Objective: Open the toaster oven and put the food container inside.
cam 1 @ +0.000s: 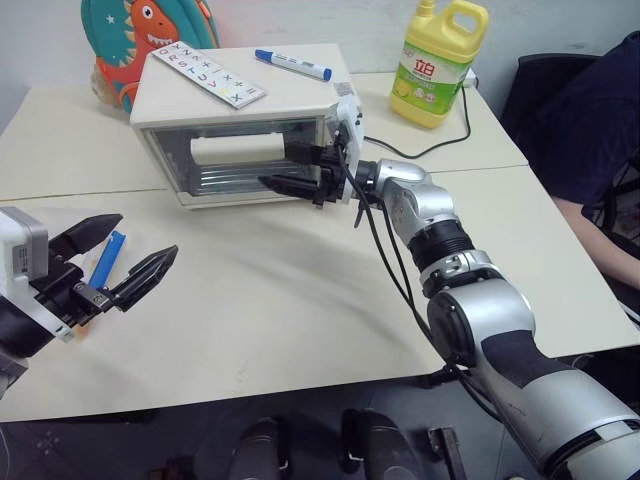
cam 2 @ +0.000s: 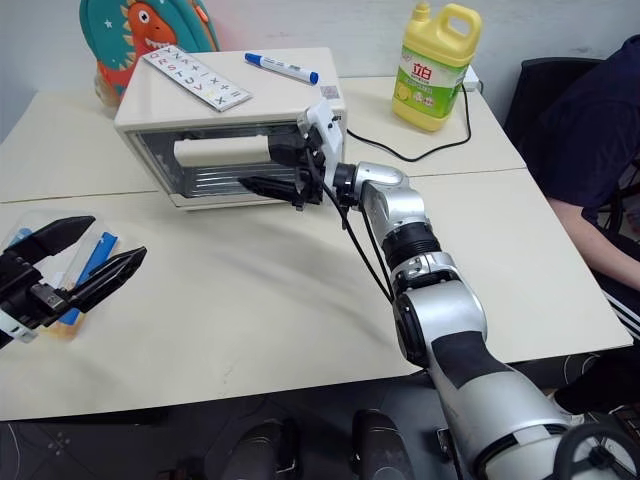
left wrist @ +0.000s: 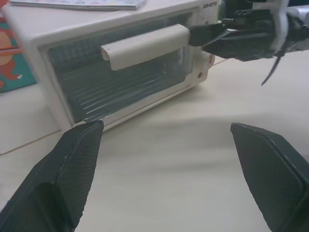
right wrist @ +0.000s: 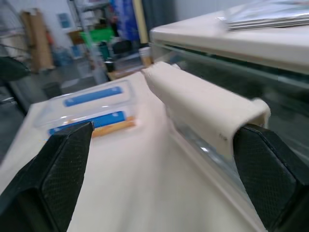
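Even, bright indoor lighting from above; soft shadows fall on the table (cam 1: 300,300) beneath the right arm. Faint glare streaks the glass door of the toaster oven (left wrist: 120,82). Both wrist views are soft, with near fingers (right wrist: 63,169) and background blurred.

My right arm is stretched forward over the middle of the tabletop, wrist bent so my right gripper (cam 1: 300,168) points toward my left, about level. Its black fingers are spread wide, the toaster oven's door handle between them. My left gripper (cam 1: 112,258) hangs over the tabletop's left edge, pointing right and somewhat forward, fingers also spread wide but empty. The two grippers are well apart.
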`<action>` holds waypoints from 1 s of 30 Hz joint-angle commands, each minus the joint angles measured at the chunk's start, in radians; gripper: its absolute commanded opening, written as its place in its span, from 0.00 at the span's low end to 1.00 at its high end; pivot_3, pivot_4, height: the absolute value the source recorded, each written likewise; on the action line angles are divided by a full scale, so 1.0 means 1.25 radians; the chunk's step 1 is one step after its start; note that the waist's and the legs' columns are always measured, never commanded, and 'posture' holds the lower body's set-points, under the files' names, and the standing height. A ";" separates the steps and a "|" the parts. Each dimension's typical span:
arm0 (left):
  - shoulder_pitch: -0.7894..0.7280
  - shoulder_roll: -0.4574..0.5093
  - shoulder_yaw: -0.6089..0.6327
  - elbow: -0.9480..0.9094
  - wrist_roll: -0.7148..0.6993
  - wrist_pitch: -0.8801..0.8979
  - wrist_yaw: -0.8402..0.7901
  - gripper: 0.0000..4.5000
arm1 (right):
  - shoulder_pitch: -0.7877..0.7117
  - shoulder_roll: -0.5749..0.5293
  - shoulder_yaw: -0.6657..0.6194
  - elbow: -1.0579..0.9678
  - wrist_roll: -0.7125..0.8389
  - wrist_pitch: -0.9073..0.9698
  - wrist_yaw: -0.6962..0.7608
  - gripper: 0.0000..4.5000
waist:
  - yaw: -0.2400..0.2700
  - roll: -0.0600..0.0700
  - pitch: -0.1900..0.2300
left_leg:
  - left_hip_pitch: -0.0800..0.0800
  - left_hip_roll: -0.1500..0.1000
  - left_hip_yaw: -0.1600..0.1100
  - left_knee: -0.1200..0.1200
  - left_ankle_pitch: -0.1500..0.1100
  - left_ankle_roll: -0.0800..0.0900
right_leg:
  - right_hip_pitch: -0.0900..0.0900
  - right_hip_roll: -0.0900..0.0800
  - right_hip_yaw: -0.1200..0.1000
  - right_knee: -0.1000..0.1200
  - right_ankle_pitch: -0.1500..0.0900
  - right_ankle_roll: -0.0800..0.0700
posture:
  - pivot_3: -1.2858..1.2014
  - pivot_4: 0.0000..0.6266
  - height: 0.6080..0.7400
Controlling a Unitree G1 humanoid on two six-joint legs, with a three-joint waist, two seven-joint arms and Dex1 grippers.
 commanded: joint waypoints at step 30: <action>-0.678 0.127 -0.656 0.600 0.557 -0.235 -0.420 0.01 | 0.457 -0.083 0.107 -0.781 0.140 0.303 -0.068 1.00 | 0.006 -0.001 0.000 | -0.001 0.005 0.016 0.002 0.000 -0.001 | -0.012 0.012 0.003 0.008 0.000 0.000 | 0.52 0.24 1.00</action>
